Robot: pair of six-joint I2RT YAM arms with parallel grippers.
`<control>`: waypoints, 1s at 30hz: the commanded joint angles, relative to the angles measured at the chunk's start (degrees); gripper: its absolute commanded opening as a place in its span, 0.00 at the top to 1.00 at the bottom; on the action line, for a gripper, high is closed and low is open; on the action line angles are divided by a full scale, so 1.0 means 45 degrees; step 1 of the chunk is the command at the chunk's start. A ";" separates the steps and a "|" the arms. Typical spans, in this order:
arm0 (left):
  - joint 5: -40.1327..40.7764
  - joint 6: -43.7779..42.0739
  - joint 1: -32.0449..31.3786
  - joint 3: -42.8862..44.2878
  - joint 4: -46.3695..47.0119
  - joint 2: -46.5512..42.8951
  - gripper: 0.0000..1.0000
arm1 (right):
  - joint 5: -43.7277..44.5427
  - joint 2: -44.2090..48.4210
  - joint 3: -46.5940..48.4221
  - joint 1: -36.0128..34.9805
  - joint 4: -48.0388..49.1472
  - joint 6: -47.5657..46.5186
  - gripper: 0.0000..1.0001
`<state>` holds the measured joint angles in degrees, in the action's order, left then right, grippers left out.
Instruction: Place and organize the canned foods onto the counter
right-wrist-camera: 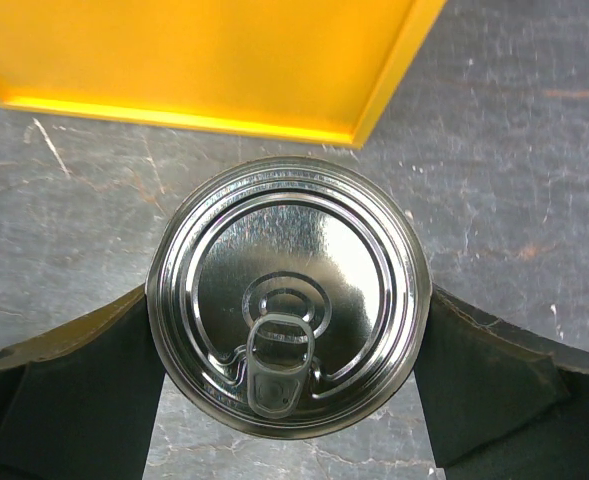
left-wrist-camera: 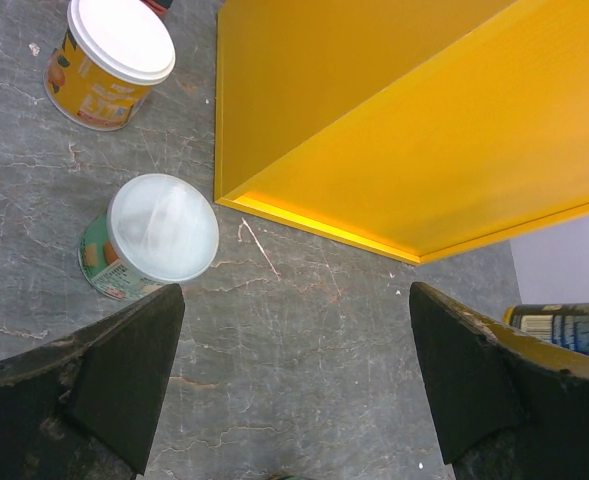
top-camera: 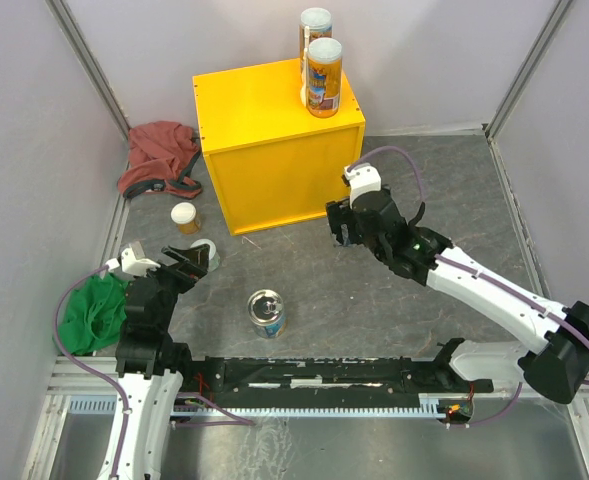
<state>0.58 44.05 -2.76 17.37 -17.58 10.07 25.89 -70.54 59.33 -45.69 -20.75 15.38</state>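
Observation:
The yellow counter (top-camera: 264, 110) stands at the back centre. Two tall orange cans (top-camera: 324, 78) stand one behind the other along its right side. My right gripper (top-camera: 339, 225), just in front of the counter's right front corner, is shut on a silver-topped tin (right-wrist-camera: 289, 250); both fingers press on its sides. My left gripper (top-camera: 189, 262) is open and empty, well above the table. A short green-labelled can (left-wrist-camera: 159, 230) stands just beyond its left finger, and a short yellow-labelled can (left-wrist-camera: 114, 55) stands farther back. The second silver-topped tin (top-camera: 267, 312) stands alone near the front.
A red cloth (top-camera: 159, 155) lies left of the counter by the wall. A green cloth (top-camera: 94, 312) lies at the left next to my left arm. Grey walls close in three sides. A black rail (top-camera: 324, 375) runs along the near edge.

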 commanded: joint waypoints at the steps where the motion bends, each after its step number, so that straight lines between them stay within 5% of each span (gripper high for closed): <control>1: 0.0197 -0.0576 -0.0030 0.0096 0.0280 -0.0189 0.01 | 0.0230 0.0486 0.2290 -0.0383 0.1384 -0.0718 0.69; 30: 0.0348 -0.0481 -0.0030 0.0047 0.0175 -0.0622 0.01 | -0.1045 -0.4456 1.2799 -0.1770 -0.0425 -0.2739 0.73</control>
<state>1.45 44.05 -2.76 17.37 -17.67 8.49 20.67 -89.43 107.20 -53.54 -31.35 5.17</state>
